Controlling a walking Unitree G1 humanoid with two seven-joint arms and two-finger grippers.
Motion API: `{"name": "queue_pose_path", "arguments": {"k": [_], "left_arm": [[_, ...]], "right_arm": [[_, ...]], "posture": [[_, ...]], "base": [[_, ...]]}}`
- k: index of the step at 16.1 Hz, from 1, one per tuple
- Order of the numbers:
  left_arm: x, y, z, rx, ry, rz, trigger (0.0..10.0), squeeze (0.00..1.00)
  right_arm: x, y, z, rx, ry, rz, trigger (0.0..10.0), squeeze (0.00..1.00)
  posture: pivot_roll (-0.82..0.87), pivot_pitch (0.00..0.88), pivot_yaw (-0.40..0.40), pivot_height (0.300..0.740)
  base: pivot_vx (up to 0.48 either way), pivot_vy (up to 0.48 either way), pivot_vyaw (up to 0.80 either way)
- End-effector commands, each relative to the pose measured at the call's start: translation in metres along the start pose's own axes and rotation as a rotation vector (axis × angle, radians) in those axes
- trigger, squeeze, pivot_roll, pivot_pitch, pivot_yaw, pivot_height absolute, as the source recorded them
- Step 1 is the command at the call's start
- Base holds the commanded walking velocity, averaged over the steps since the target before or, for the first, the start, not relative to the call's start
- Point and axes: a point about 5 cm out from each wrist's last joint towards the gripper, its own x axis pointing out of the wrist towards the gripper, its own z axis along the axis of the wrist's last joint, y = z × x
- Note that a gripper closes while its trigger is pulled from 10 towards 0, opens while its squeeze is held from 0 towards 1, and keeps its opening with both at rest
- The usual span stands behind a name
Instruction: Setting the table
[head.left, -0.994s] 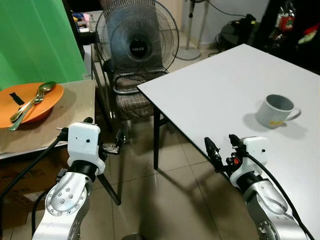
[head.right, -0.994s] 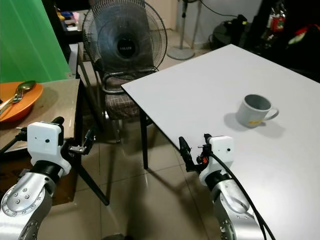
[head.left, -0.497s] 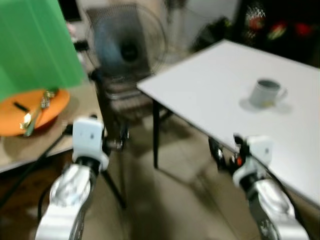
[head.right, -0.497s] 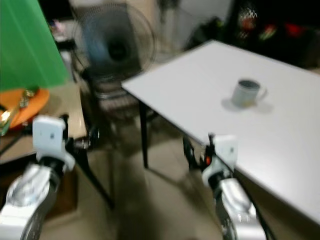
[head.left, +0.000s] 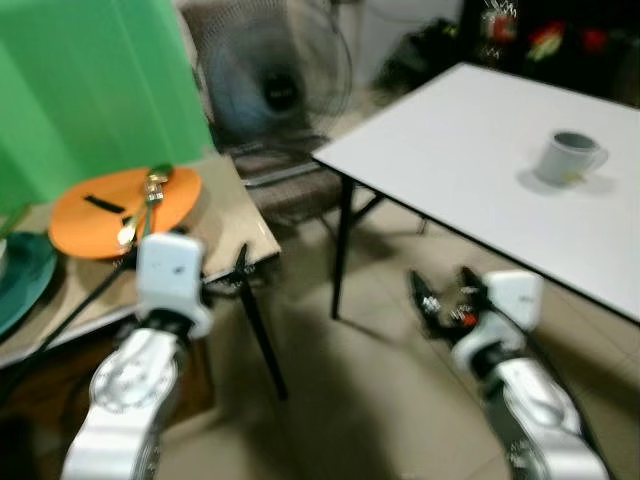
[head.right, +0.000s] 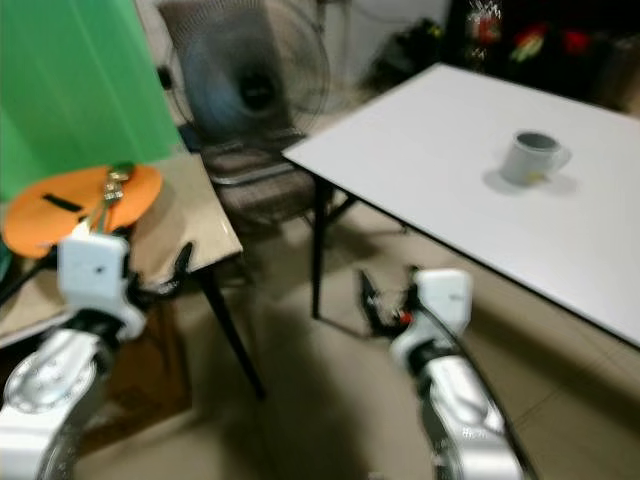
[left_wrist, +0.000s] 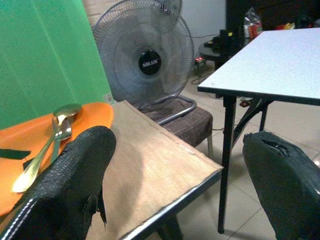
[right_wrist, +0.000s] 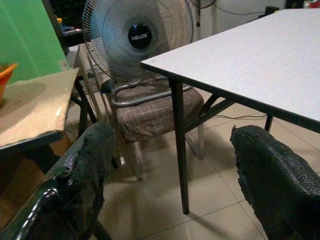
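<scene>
- Left gripper (left_wrist: 175, 190): fingers spread wide, nothing between them. It is held at the near edge of the brown side table (left_wrist: 150, 170).
- Orange plate (head.left: 125, 197): lies on the side table, just beyond and to the left of the left gripper. A gold spoon (left_wrist: 47, 137) and fork rest on it.
- Teal dish (head.left: 20, 280): partly in view at the far left of the side table.
- Right gripper (right_wrist: 170, 165): fingers wide apart, empty. It hangs over the tiled floor, in front of the near edge of the white table (head.left: 480, 150).
- Grey mug (head.left: 568, 157): upright on the white table, well beyond the right gripper and to its right.
- Standing fan (right_wrist: 140, 37) and checked chair (right_wrist: 160, 107): ahead of both grippers, between the two tables.
</scene>
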Motion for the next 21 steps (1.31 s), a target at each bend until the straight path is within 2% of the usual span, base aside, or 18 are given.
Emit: {"name": "queue_pose_path", "arguments": {"k": [1, 4, 9, 13, 21], "left_arm": [[0.000, -0.004, 0.001, -0.007, -0.005, -0.013, 10.0, 0.04], [0.000, -0.004, 0.001, -0.010, -0.005, -0.001, 10.0, 0.03], [0.002, -0.001, 0.002, -0.025, -0.015, 0.028, 10.0, 0.04], [0.005, -0.003, 0.019, -0.033, -0.085, 0.010, 10.0, 0.05], [0.018, -0.008, 0.024, -0.046, -0.109, -0.028, 10.0, 0.05]], "right_arm": [[-0.001, -0.007, 0.005, -0.017, -0.011, -0.024, 10.0, 0.00], [-0.002, -0.007, 0.004, -0.017, -0.006, -0.023, 10.0, 0.00], [0.001, -0.005, 0.008, -0.035, -0.010, 0.011, 10.0, 0.00], [0.006, -0.002, 0.017, -0.033, -0.047, 0.057, 10.0, 0.00], [0.007, -0.004, 0.021, -0.042, -0.066, 0.064, 10.0, 0.00]], "posture": [[-0.04, 0.056, 0.050, 0.740], [-0.04, 0.056, 0.048, 0.740], [-0.04, 0.049, 0.043, 0.740], [-0.04, 0.031, 0.035, 0.740], [-0.06, 0.000, 0.047, 0.740]], "base": [[0.000, 0.401, 0.00], [0.000, 0.401, 0.00], [0.000, 0.000, 0.00], [0.253, 0.000, 0.00], [0.267, 0.000, 0.00]]}}
